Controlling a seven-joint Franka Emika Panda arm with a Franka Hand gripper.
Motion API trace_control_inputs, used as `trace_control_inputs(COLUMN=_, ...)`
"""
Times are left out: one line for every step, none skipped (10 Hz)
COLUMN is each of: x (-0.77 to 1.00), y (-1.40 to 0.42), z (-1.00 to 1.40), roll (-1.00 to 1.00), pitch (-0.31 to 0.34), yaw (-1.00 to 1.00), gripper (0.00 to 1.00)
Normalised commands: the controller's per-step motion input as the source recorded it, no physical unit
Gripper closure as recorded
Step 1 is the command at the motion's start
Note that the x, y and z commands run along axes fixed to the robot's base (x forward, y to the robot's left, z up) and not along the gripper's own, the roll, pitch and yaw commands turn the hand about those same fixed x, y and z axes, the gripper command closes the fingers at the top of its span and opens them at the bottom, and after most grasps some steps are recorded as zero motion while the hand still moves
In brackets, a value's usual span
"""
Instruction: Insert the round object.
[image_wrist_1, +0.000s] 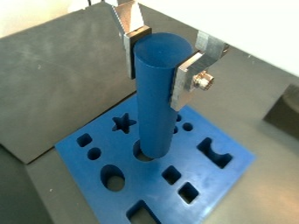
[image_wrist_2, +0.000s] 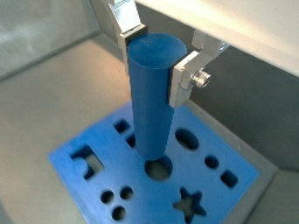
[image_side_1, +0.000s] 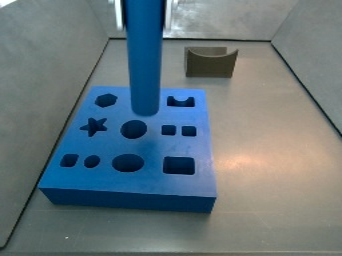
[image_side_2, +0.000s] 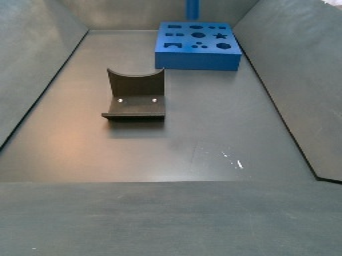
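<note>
Blue peg upright in the gripper, lower end near a round hole of the block.

The round object (image_wrist_1: 158, 92) stands with its long axis vertical, flat round top up, bottom end pointing down at a round hole in the blue block (image_wrist_1: 222, 179); in both wrist views its foot hovers above the block, slightly off that hole. The gripper (image_wrist_1: 162, 54) clasps its upper part, silver fingers (image_wrist_2: 184, 77) pressed on opposite sides. In a side view the peg (image_side_1: 144, 55) rises out of frame above the block (image_side_1: 134, 190), near its back holes. The block lies flat on a dull grey floor (image_side_2: 187, 150), boxed in by sloping grey walls (image_side_2: 47, 70). A dark grey notched block (image_side_2: 135, 96) rests well apart from it.
</note>
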Motion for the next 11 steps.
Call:
trace_control_inputs(x=-0.17, y=0.0, z=-0.4, roll=-0.07, pitch=0.0, yaw=0.0, gripper=1.0)
trace_control_inputs(x=-0.33, y=0.0, z=-0.29, roll=-0.01, pitch=-0.01, yaw=0.0, gripper=1.0)
trace_control_inputs(x=-0.05, y=0.0, z=-0.36, roll=-0.09, pitch=0.0, yaw=0.0, gripper=1.0)
trace_control_inputs(x=0.0, y=0.0, z=-0.28, roll=-0.08, pitch=0.014, yaw=-0.06, gripper=1.0)
trace_control_inputs(x=-0.02, y=0.0, z=-0.29, roll=-0.02, pitch=0.003, yaw=-0.04, gripper=1.0)
trace_control_inputs(x=0.05, y=0.0, z=-0.28, roll=-0.05, pitch=0.059, yaw=-0.07, gripper=1.0)
trace_control_inputs(x=0.04, y=0.03, z=-0.24, roll=0.0, pitch=0.08, yaw=-0.1, gripper=1.0)
trace_control_inputs(x=0.0, y=0.1, z=-0.25, roll=0.0, pitch=0.066, yaw=-0.11, gripper=1.0)
trace_control_inputs(x=0.0, y=0.0, z=-0.32, roll=0.0, pitch=0.044, yaw=-0.11, gripper=1.0)
trace_control_inputs(x=0.09, y=0.0, z=-0.39, roll=-0.02, pitch=0.047, yaw=-0.13, gripper=1.0)
trace_control_inputs(x=0.14, y=0.0, z=-0.43, roll=0.0, pitch=0.061, yaw=-0.14, gripper=1.0)
